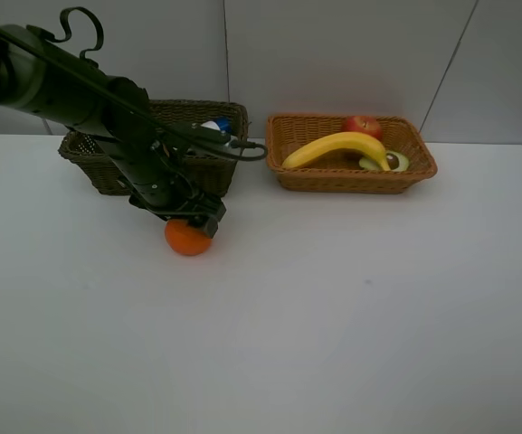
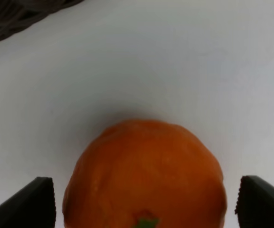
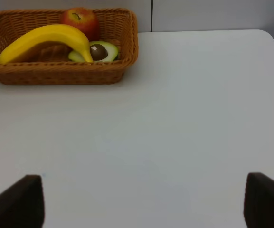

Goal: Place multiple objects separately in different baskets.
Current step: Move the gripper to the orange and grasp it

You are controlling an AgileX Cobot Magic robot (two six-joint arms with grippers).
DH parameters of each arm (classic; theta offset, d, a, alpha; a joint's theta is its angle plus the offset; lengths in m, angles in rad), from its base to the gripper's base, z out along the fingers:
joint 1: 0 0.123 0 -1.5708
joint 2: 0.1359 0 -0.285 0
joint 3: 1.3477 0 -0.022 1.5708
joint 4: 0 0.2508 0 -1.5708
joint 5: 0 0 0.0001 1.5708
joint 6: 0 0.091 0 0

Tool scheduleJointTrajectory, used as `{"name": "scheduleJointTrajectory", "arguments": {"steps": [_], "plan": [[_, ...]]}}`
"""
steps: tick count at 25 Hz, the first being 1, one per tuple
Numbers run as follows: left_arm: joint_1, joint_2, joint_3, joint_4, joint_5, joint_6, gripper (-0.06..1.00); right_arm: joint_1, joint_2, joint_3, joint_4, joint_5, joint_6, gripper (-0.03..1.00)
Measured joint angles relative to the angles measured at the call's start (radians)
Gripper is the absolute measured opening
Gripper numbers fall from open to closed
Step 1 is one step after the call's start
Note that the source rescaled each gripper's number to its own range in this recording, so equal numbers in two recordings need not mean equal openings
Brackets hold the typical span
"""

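Orange: on the white table, just in front of the dark basket's near right corner, beneath the left gripper. Not yet in any basket.

Left gripper: lowered over the orange. In the left wrist view the two fingertips stand wide apart, one on each side of the fruit, with a clear gap to its skin; nothing is held. Judgement: a grasp is being set up, not yet closed.

Right gripper: out of the high view; in its own wrist view the fingertips sit far apart over bare table, holding nothing.

Orange-tan basket: far right. Holds the banana, red apple and avocado half. Judgement: fruit sorting is done except for the orange.

Dark basket: far left, partly covered by the left arm. A white and blue item shows at its far right; other contents cannot be told.

Remaining, as judged: close on the orange, carry it right and set it with the other fruit.

View differences: the left wrist view alone shows the finger gap and the orange's green stem end. The right wrist view gives the avocado's pit and the apple's dimple plainly. Only the high view shows both baskets together.
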Motion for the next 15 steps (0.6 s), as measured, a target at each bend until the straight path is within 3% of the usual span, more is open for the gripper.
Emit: {"name": "scheduleJointTrajectory", "arguments": {"steps": [15], "plan": [[0.0, 0.022, -0.001, 0.0, 0.011, 0.0, 1.0, 0.0, 0.0, 0.0, 0.0, 0.0, 0.0, 0.81]]}}
